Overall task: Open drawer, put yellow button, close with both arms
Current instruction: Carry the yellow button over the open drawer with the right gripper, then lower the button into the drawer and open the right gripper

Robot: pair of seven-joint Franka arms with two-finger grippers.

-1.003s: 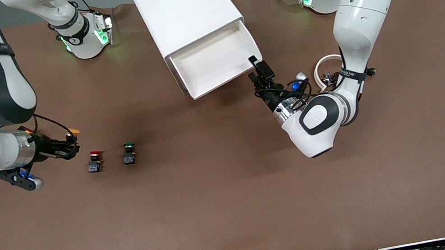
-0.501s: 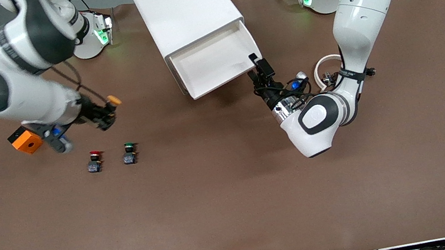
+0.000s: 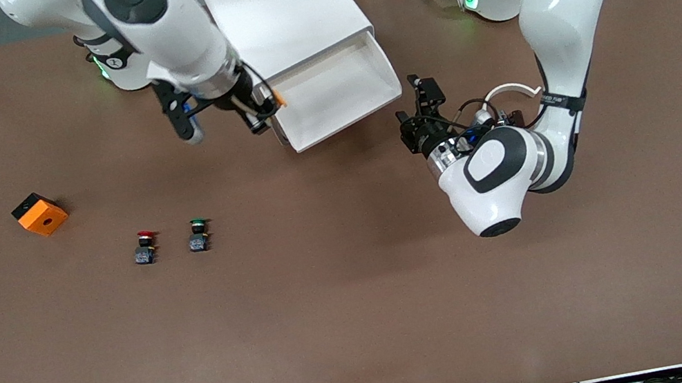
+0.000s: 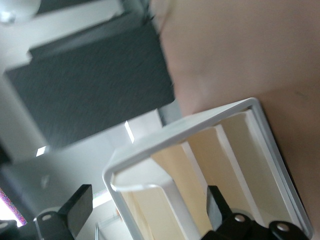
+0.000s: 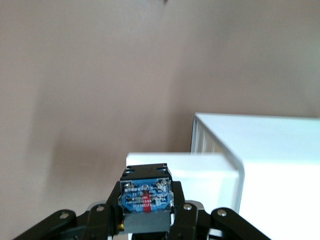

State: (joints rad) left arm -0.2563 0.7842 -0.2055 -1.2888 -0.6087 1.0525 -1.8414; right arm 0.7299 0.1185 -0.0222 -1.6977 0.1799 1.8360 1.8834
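Brown paper-like cover over the whole table (image 3: 360,300). Entered on it: a white box-shaped cabinet (image 3: 280,5) between the two arm bases, its white drawer (image 3: 334,91) pulled open toward the front camera.

Right gripper (image 3: 262,108): over the drawer's corner toward the right arm's end, jaws clamped on the yellow button with a black-and-blue body (image 3: 277,99). The front view shows only the orange-yellow cap edge poking out; the right wrist view shows the button's blue underside (image 5: 145,196) pinched between the black fingers (image 5: 187,215), with the white cabinet and drawer front (image 5: 185,172) below.

Left gripper (image 3: 421,106): high by the drawer's corner toward the left arm's end, just clear of it, jaws spread wide and holding nothing. The left wrist view alone shows the drawer's cream interior and white rim (image 4: 180,131) framed between the two black fingertips (image 4: 217,202).

Also on the table, toward the right arm's end: an orange square block with a black side (image 3: 40,214); a red-capped pushbutton (image 3: 144,247) and a green-capped pushbutton (image 3: 198,235), side by side, lying down, apart.

Change since a second ago: the right arm has swung the button from near the red one up to the drawer, uncovering the orange block; the left gripper has backed off the drawer's corner.
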